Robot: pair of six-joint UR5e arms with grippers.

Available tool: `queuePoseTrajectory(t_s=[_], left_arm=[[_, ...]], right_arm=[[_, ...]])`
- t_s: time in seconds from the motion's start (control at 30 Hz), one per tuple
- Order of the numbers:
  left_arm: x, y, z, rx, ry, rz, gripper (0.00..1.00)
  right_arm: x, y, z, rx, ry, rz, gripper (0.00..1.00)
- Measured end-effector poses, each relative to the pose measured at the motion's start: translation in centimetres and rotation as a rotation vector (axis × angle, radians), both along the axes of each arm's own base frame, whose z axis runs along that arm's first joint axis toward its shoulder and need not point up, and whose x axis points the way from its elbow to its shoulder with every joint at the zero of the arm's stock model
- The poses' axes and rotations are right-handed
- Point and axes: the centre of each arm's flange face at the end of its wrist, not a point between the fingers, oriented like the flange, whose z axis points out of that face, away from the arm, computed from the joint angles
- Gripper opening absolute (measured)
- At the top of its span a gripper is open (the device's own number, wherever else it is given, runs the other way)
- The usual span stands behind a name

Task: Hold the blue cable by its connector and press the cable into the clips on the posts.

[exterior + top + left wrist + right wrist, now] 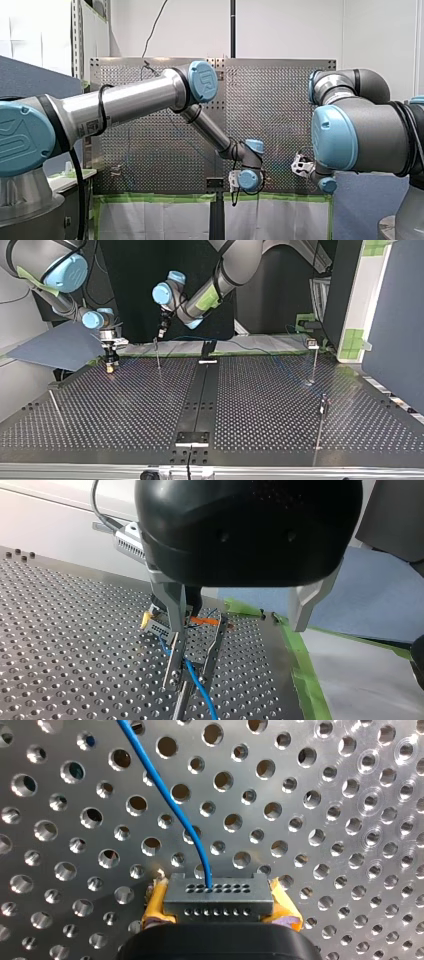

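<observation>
Blue cable [170, 805] runs from the connector [218, 895], clamped by the right gripper [220, 912] between yellow pads [157, 902] at the top view's far left, past the parted fingertips [172, 645] of the left gripper [186, 679], which stands just right of it over a post [181, 706].

Two grippers [109, 365] [161, 334], one blue cable [170, 800], one connector [218, 900].
</observation>
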Motion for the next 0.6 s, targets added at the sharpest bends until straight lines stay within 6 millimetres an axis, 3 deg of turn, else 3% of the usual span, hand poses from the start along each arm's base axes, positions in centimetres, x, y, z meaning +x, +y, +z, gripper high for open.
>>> queuePoseTrajectory(t_s=[0.6], left_arm=[[0.33, -0.48, 0.7, -0.007, -0.006, -0.002, 1.0]], right_arm=[[0.0, 0.0, 0.0, 0.0, 0.0, 0.0, 0.06]])
